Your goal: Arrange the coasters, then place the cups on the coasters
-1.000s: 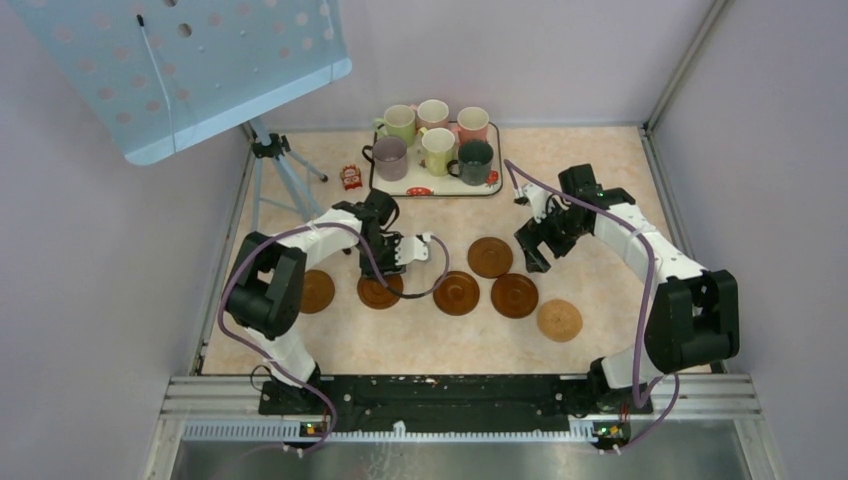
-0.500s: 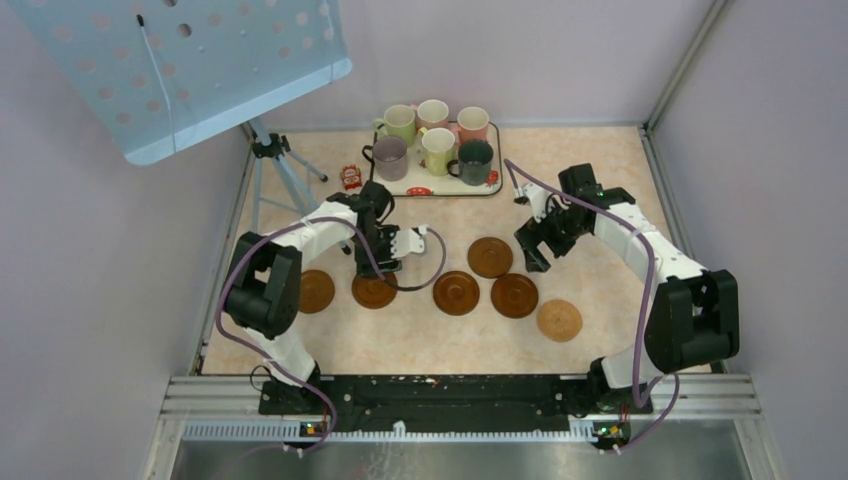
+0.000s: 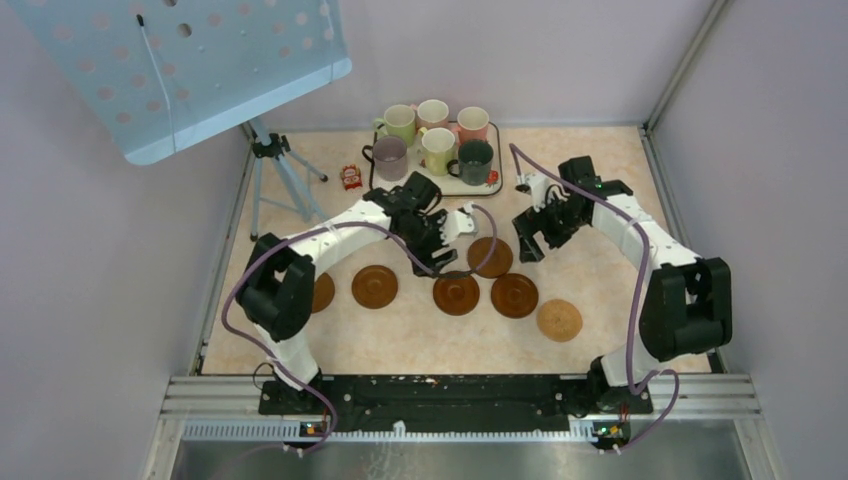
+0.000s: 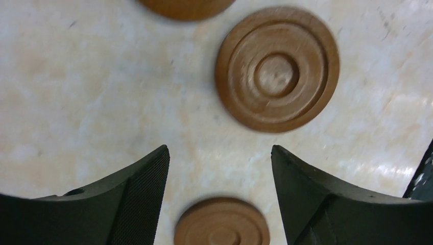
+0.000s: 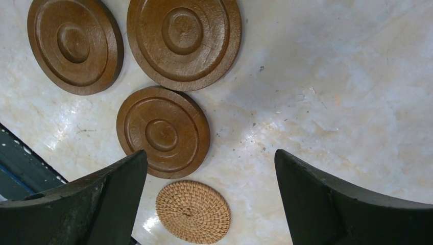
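Five brown ringed coasters lie across the table: one half under the left arm (image 3: 321, 292), then (image 3: 375, 286), (image 3: 456, 293), (image 3: 514, 295), and one farther back (image 3: 490, 257). A lighter woven coaster (image 3: 559, 319) lies at the right end. Several cups (image 3: 438, 148) stand on the tray (image 3: 432, 188) at the back. My left gripper (image 3: 452, 232) hovers open above the middle coasters; its wrist view shows two coasters (image 4: 277, 69) ahead of the jaws and a third on the table below, between them. My right gripper (image 3: 530, 238) hangs open over bare table, with the woven coaster (image 5: 193, 211) below it.
A small red object (image 3: 350, 177) sits left of the tray. A tripod (image 3: 278, 165) holding a blue perforated board (image 3: 190, 70) stands at the back left. Walls close in the table on three sides.
My left gripper opened off the second coaster from the left, leaving it flat, and swung right and back over the middle. The right gripper edged slightly backward.
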`<action>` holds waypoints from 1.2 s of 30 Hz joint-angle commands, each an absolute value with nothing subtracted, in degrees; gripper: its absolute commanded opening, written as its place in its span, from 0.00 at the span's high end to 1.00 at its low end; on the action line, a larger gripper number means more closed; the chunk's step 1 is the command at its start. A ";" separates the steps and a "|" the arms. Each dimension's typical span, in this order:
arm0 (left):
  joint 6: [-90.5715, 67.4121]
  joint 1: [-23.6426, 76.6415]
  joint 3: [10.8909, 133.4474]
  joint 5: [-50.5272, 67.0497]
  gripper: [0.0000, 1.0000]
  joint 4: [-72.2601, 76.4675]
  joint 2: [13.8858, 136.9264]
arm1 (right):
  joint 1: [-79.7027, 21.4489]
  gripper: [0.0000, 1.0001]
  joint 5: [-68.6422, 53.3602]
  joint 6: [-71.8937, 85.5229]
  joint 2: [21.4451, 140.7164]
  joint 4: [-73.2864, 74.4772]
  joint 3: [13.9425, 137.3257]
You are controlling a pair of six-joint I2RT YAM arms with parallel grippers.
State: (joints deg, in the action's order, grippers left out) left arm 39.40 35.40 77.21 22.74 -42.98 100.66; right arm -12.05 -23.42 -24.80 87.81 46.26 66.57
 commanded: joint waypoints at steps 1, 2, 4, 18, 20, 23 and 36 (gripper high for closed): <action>29.20 40.43 78.75 23.41 0.21 -34.55 103.91 | -9.09 0.07 -26.59 -21.57 88.03 45.38 69.84; 28.53 41.44 78.90 22.28 0.21 -33.17 104.64 | -8.31 0.07 -26.95 -21.23 88.27 45.56 69.92; 27.60 43.05 79.51 20.47 0.21 -32.22 106.40 | -7.12 0.07 -27.32 -21.01 88.40 45.85 70.06; 28.34 45.65 78.60 15.18 0.35 -30.49 112.24 | -5.79 0.07 -27.25 -21.39 87.65 45.68 68.46; 29.82 45.59 76.95 12.91 0.41 -30.39 111.32 | -5.80 0.08 -27.17 -21.65 87.46 45.50 68.14; 31.93 45.38 74.57 10.59 0.47 -30.11 110.08 | -5.80 0.08 -27.25 -21.71 87.27 45.36 67.58; 34.18 41.95 70.69 8.14 0.50 -29.47 106.84 | -5.78 0.07 -27.30 -22.56 87.23 45.53 67.28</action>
